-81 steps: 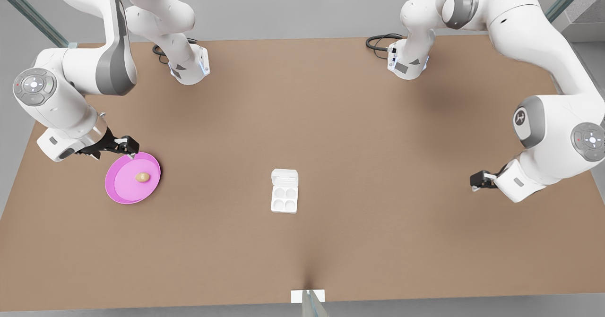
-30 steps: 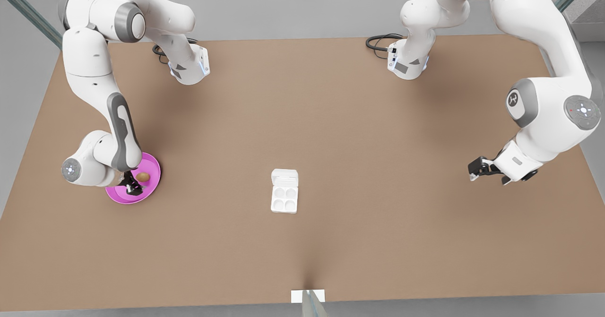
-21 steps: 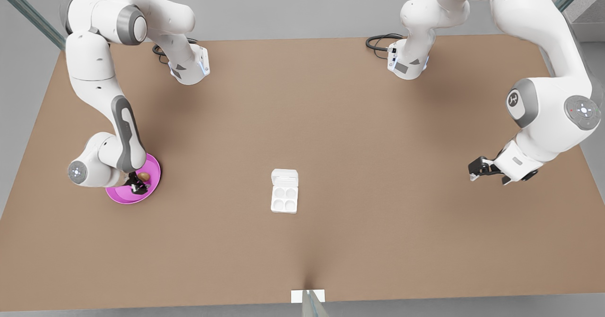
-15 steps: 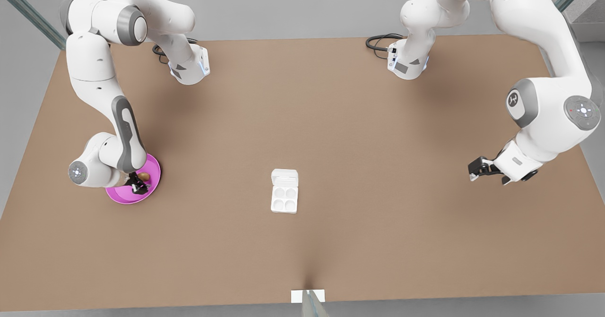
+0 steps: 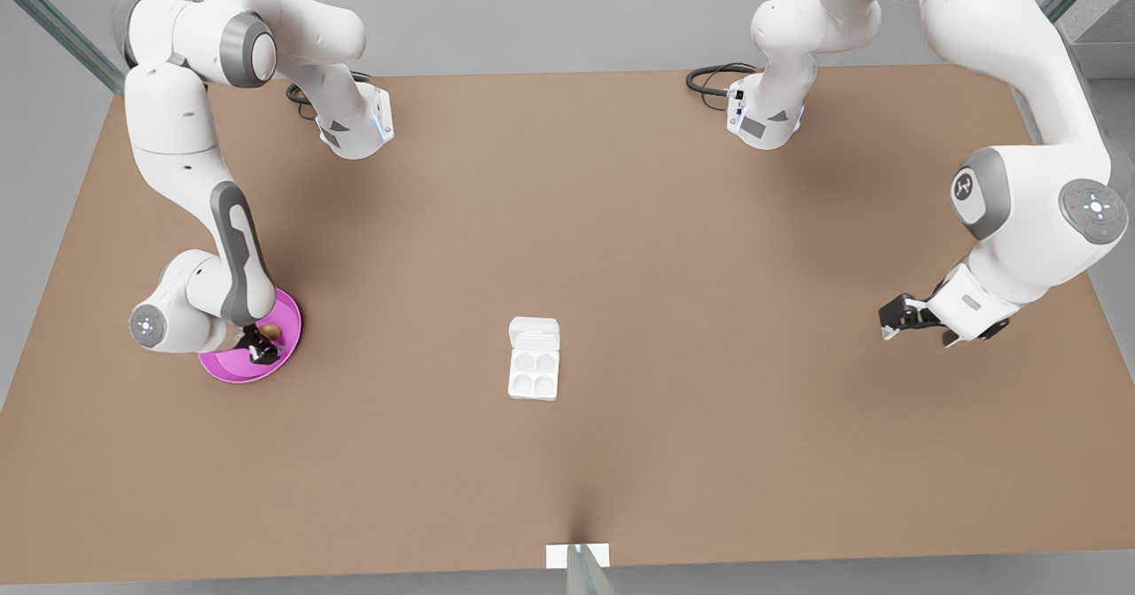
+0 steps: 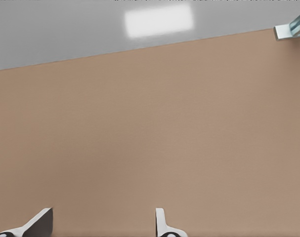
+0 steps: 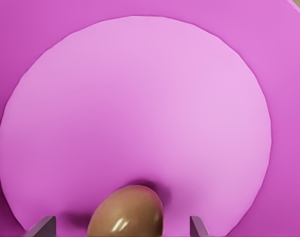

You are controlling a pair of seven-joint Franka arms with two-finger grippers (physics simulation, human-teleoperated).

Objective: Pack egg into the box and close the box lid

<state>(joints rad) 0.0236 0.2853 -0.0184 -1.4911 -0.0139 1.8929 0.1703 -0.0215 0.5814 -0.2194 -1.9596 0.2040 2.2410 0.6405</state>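
Right gripper (image 5: pixel 260 344), on the arm at the front view's left, lowered over the pink plate (image 5: pixel 222 366) with its fingers spread wide to either side of the egg (image 5: pixel 269 332). In the right wrist view the two fingertips (image 7: pixel 41 226) stand apart from the egg (image 7: pixel 126 211), which lies between them on the plate's floor (image 7: pixel 140 108), not clamped; gaps are visible on both sides of the shell. The egg is tan-brown and rests on the plate's half nearer the table's middle. Left gripper (image 5: pixel 896 320), on the arm at the front view's right, waits above bare table (image 5: pixel 709 223), well apart from every object; in the left wrist view its fingertips (image 6: pixel 38 224) are parted with nothing between them. The box (image 5: pixel 534 373) sits near the table's centre, between the two arms, its four round cups unfilled. The box lid (image 5: pixel 535 333) lies folded back flat on the tray's far side, its raised rectangular ridge facing up.
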